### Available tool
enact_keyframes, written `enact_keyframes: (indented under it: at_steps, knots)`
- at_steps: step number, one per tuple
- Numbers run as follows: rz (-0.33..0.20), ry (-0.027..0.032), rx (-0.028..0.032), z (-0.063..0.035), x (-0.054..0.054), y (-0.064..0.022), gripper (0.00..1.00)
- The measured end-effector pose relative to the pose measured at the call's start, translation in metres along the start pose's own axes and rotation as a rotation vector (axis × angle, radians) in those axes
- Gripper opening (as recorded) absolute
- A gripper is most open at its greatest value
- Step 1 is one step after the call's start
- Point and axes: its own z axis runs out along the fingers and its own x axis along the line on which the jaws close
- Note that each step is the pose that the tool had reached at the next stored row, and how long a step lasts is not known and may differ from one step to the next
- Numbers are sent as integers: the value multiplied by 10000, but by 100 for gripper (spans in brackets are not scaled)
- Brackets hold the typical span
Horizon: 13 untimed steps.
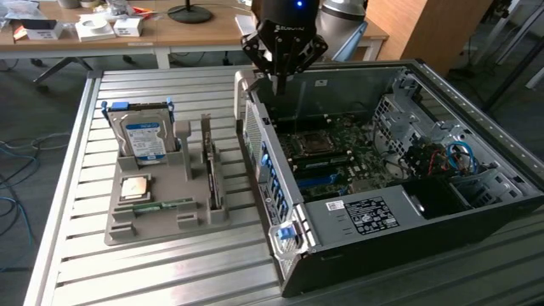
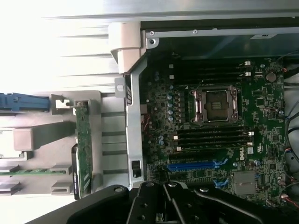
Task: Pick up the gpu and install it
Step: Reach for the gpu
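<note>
gpu (image 1: 210, 167) is standing on its long edge in a slot of the gray holder tray (image 1: 153, 231), and we are seeing it nearly edge-on in the exterior view as a thin dark slab running from near to far. In the wrist view we are looking at its narrow side, a green circuit board with pale markings and a dark strip lying along it. It is sitting on the tray's side toward the exterior view's right, just beside the open computer case (image 1: 476, 109), with a hard drive (image 1: 144, 137) standing further toward the exterior view's left and a memory stick (image 1: 157, 206) standing on its long edge nearer to us. The tray is resting on the slatted metal table (image 1: 127, 274).

The gripper (image 1: 276, 81) is hanging above the far corner of the case, over the motherboard (image 1: 340, 153). We are seeing its fingers pressed together and carrying nothing, well apart from the gpu.
</note>
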Motion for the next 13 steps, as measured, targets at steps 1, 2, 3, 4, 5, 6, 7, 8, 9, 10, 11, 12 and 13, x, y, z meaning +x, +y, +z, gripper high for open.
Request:
enact_keyframes:
  at_steps: [1, 2, 3, 4, 5, 6, 7, 8, 9, 10, 11, 12, 13]
  knots:
    - [2, 0, 1, -1, 17, -1, 11]
    - [3, 0, 2, -1, 34, -3, 11]
    - [5, 0, 1, -2, 50, -4, 11]
    - [6, 0, 1, -2, 68, -5, 11]
    - [9, 0, 1, -3, 84, -6, 11]
    - [10, -1, 1, -3, 100, -8, 11]
    - [12, -1, 1, -3, 115, -9, 11]
    - [14, -1, 1, -3, 130, -10, 11]
    - [16, -1, 1, -4, 144, -11, 11]
    - [17, -1, 1, -4, 159, -12, 11]
    - [19, -1, 1, -5, 175, -13, 11]
    - [20, -1, 2, -5, 190, -14, 11]
    - [21, -1, 1, -5, 206, -16, 11]
